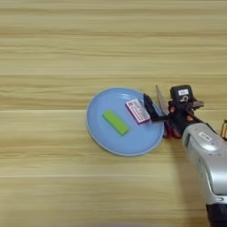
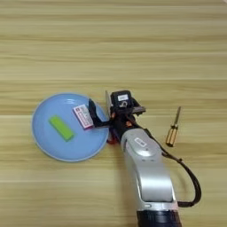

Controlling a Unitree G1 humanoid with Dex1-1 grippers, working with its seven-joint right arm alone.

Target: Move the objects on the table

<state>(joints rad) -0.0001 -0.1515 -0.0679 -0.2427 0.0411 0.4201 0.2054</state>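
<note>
A blue plate (image 1: 99, 133) lies on the table (image 1: 53, 53). On the plate rest a lime-green block (image 1: 115, 122) at the middle and a flat white box with a red-pink label (image 1: 137, 111) near the right rim. My right gripper (image 1: 154, 103) stands open just right of the box, over the plate's right rim, holding nothing. Its black left finger is close beside the box's right edge. In the right eye view the same plate (image 2: 48, 146), block (image 2: 61, 128), box (image 2: 83, 116) and gripper (image 2: 100, 106) show, with the silver forearm (image 2: 144, 168) coming up from the bottom edge.
A small screwdriver with a brown handle (image 2: 173, 128) lies on the wood to the right of the forearm. A black cable (image 2: 190, 181) loops off the arm's right side.
</note>
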